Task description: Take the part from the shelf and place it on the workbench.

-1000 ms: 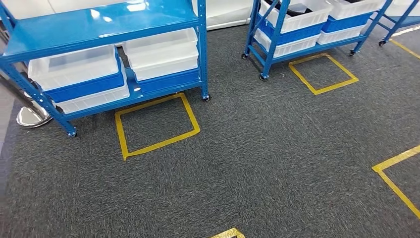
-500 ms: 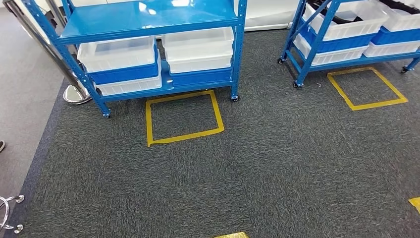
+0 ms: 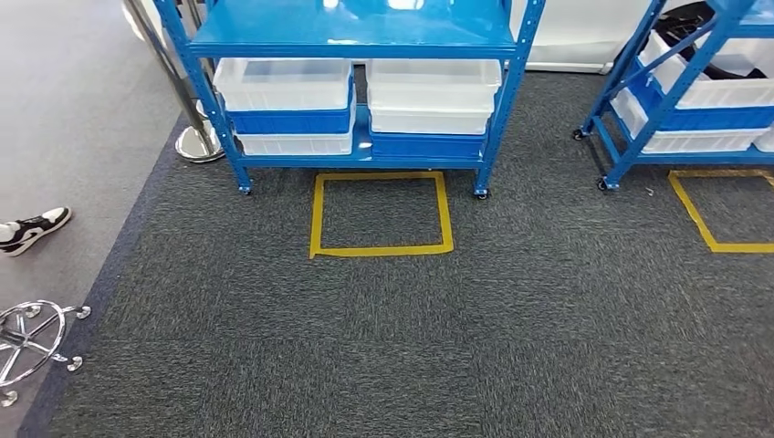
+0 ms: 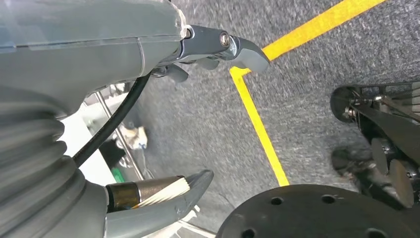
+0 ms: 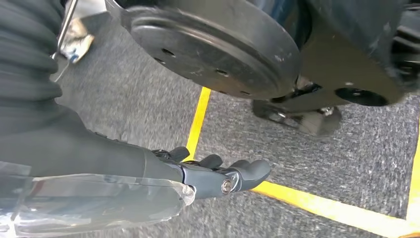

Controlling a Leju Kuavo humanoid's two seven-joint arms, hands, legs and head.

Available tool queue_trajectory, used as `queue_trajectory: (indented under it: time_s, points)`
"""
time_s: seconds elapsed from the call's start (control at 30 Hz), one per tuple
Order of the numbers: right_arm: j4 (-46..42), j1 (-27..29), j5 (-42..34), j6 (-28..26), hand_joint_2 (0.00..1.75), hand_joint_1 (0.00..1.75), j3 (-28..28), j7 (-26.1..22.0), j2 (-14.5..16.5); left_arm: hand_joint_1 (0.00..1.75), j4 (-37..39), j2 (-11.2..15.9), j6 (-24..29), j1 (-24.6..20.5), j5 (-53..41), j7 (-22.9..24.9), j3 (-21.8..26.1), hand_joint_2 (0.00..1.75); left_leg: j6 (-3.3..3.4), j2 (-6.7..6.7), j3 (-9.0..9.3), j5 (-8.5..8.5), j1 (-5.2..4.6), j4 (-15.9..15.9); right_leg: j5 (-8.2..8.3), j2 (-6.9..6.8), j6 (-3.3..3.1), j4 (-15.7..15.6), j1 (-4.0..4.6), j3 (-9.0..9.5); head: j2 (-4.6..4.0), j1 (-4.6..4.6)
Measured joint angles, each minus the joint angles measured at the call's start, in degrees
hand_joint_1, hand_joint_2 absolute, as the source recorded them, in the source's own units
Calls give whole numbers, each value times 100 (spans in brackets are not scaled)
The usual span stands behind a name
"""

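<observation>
A blue shelf (image 3: pixel 360 36) stands straight ahead in the head view, with white bins (image 3: pixel 285 84) and blue bins (image 3: pixel 429 144) on its lower level. A second blue shelf (image 3: pixel 680 82) at the right carries white bins, one holding dark parts (image 3: pixel 686 20). My left hand (image 4: pixel 163 49) hangs over the grey carpet in the left wrist view, fingers apart and holding nothing. In the right wrist view my right hand (image 5: pixel 213 178) hangs low over a yellow tape line with loosely bent fingers and nothing in them.
A yellow tape square (image 3: pixel 380 215) marks the carpet in front of the middle shelf, and another (image 3: pixel 721 212) lies by the right shelf. A chrome stanchion base (image 3: pixel 199 144), a person's shoe (image 3: pixel 32 228) and a chrome chair base (image 3: pixel 32 338) are at the left.
The camera has turned left: the whole scene has shifted right, bringing the first shelf to the middle. The shoe and the chair base have come into view.
</observation>
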Motion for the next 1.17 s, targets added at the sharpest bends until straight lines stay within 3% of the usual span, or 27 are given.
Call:
queue_trajectory:
  time_s: [0.07, 0.1, 0.13, 0.17, 0.23, 0.3, 0.33, 0.37, 0.4, 0.43, 0.47, 0.53, 0.63, 0.7, 0.73, 0.83, 0.87, 1.17]
  points:
    - [9, 9, 16, 0, 175, 0, 1, -4, -2, 0, 0, 2, 1, -4, -1, 11, -8, 175, -60, -122, -70, 10, -4, 40, 33, 163, -32, -282, -13, 86, 1, -1]
    - [13, 7, 22, 0, 175, 0, 2, -8, -1, 0, 1, 3, 2, 2, -2, 20, -10, 175, -95, -182, -98, 26, -2, 45, 30, 144, -50, -310, -6, 78, 1, -1]
    - [13, -1, 29, -4, 131, 0, 2, -11, 1, 0, 3, 9, 6, 19, -2, 31, -13, 175, -130, -228, -124, 42, 4, 33, 39, 84, -80, -315, -8, 71, 1, 0]
    - [13, -8, 45, -27, 87, 0, 3, -15, 1, 0, 6, 12, 10, 33, -2, 42, -14, 175, -160, -181, -145, 27, 6, 54, 54, 20, -115, -341, -11, 82, 1, -2]
    - [13, -1, 96, -119, 0, 0, 15, -24, 3, 0, 11, 16, 21, 26, -2, 71, -17, 175, -214, 83, -287, -162, 0, 348, 80, -121, -186, -395, -26, 107, 0, -10]
    - [17, 26, 76, -180, 0, 0, 26, 34, 1, 0, 11, 11, 34, -2, -2, 93, -18, 175, -257, 339, -604, -520, 14, 1037, 77, -250, -221, -404, -12, 110, -1, -17]
    - [20, 36, 26, -175, 44, 0, 22, 97, 0, 0, 11, 10, 43, -10, -2, 101, -19, 175, -274, 379, -761, -654, 28, 1380, 71, -304, -227, -400, -5, 107, -1, -17]
    - [22, 40, -44, -163, 87, 0, 10, 169, -2, 0, 11, 8, 51, -8, -2, 108, -19, 175, -284, 398, -839, -685, 38, 1565, 64, -350, -229, -396, 1, 107, -1, -17]
    - [23, 40, -113, -152, 131, 0, -4, 225, -3, 0, 11, 7, 55, -4, -2, 119, -20, 175, -286, 406, -808, -608, 44, 1539, 57, -379, -228, -393, 3, 115, -1, -17]
    - [24, 37, -173, -147, 175, 0, -22, 266, -4, 0, 11, 7, 48, 5, -2, 130, -21, 175, -278, 411, -666, -439, 47, 1293, 48, -400, -221, -391, 4, 129, -1, -17]
    - [21, 31, -228, -144, 175, 0, -45, 296, -5, 0, 11, 7, 36, 19, -5, 142, -18, 175, -259, 419, -447, -240, 46, 892, 36, -412, -211, -389, 4, 147, -1, -17]
    - [-13, 14, -320, -140, 175, 0, -102, 358, -5, 0, 9, 0, 3, 56, -69, 169, 43, 175, -207, 439, -86, -48, 15, 220, 12, -424, -174, -382, 20, 166, 0, -16]
    - [-79, 7, -375, -140, 175, 0, -143, 405, -8, 0, 1, -25, -13, 88, -200, 196, 168, 175, -164, 448, 16, -57, -13, 14, 0, -425, -129, -376, 32, 152, 2, -15]
    - [-96, 8, -387, -140, 175, 0, -155, 412, -17, 0, -13, -43, -14, 100, -266, 200, 226, 175, -172, 446, 19, -50, -10, 7, -1, -423, -142, -375, 36, 154, 2, -14]
    - [-117, 10, -407, -142, 175, 0, -174, 421, -29, 0, -42, -71, -13, 122, -380, 210, 322, 131, -177, 443, 22, -46, -13, 0, -2, -422, -149, -374, 36, 158, 1, -12]
    - [-250, 60, -506, -158, 44, 0, -269, 460, -78, 0, -262, -215, -2, 228, -1060, 274, 922, 0, -147, 438, 28, -50, -29, -11, 8, -422, -135, -411, 28, 185, -1, -10]
    - [-295, 84, -534, -164, 0, 0, -292, 468, -89, 0, -343, -257, 3, 249, -1271, 294, 1121, 0, -129, 438, 28, -56, -31, -9, 14, -422, -123, -428, 26, 193, -1, -10]
    - [-592, 222, -703, -229, 0, 0, -429, 511, -157, 0, -880, -478, 42, 371, -2486, 409, 2358, 0, -75, 442, 23, -67, -43, 6, 31, -411, -56, -452, 15, 198, 0, -10]
